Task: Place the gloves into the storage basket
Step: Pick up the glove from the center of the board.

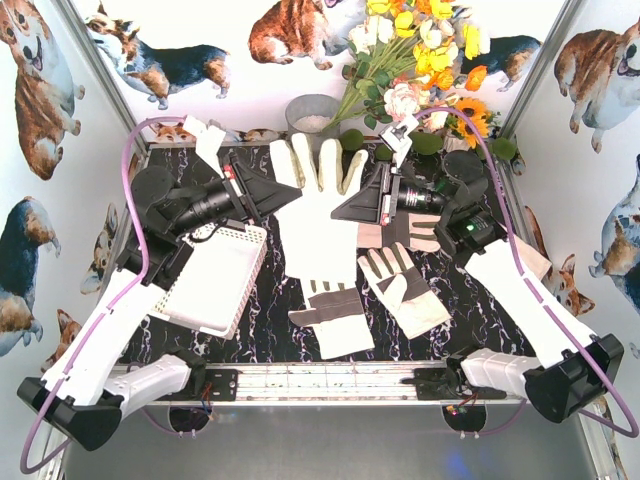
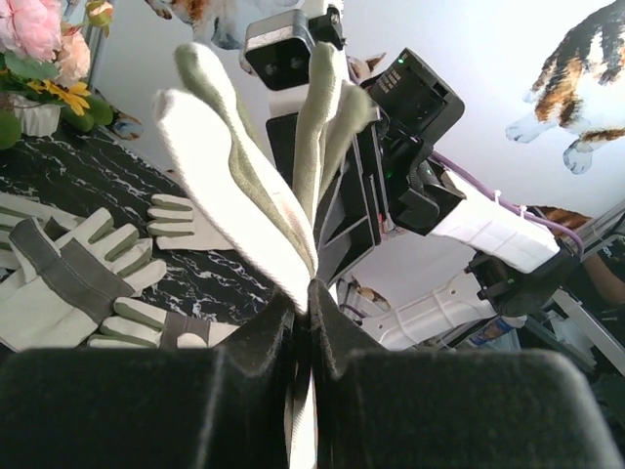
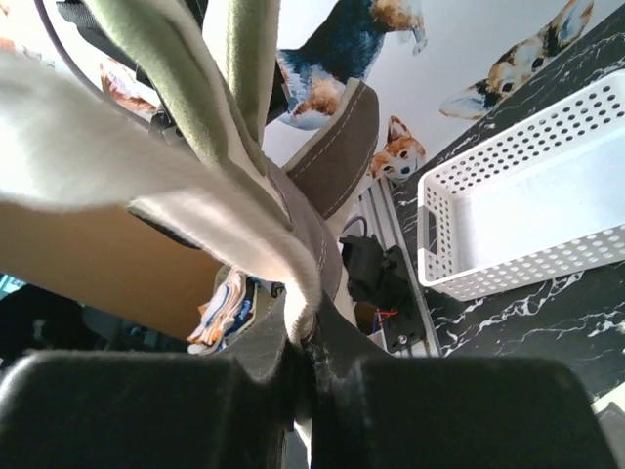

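Note:
A cream-white glove (image 1: 315,225) with grey patches hangs in the middle, fingers pointing to the back and cuff toward the near edge. My left gripper (image 1: 277,195) is shut on its left edge and my right gripper (image 1: 352,205) is shut on its right edge. The left wrist view shows the jaws (image 2: 306,293) pinching the glove (image 2: 234,195). The right wrist view shows the jaws (image 3: 305,330) clamped on the fabric (image 3: 146,176). Several more gloves (image 1: 405,288) (image 1: 415,232) lie on the table at the centre and right. The white storage basket (image 1: 215,278) sits left of centre under my left arm, with nothing in it.
A grey metal bucket (image 1: 312,112) and a bunch of artificial flowers (image 1: 420,55) stand at the back. A metal rail (image 1: 330,382) runs along the near edge between the arm bases. Corgi-print walls close in both sides.

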